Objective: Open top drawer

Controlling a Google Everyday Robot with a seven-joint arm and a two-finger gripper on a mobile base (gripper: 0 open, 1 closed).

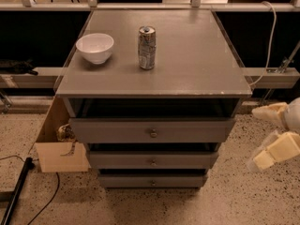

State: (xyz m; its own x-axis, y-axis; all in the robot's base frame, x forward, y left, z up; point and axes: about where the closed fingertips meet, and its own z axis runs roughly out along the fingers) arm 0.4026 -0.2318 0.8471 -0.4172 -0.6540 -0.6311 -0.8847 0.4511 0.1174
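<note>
The top drawer [117,131] is the widest grey front of three under the grey tabletop [187,55], with a small round metal knob [153,133] at its centre. It stands out a little further than the two narrower drawers [152,161] below it, and a dark gap shows above its front. My gripper [276,149], cream-coloured, hangs at the right edge of the view. It is just above tabletop height, well to the right of the cabinet, and touches nothing.
A white bowl [95,47] and a metal can [146,47] stand on the tabletop. An open cardboard box [58,149] sits against the cabinet's left side. A black cable [18,191] lies on the speckled floor at the left. A grey cable [272,36] hangs at the right.
</note>
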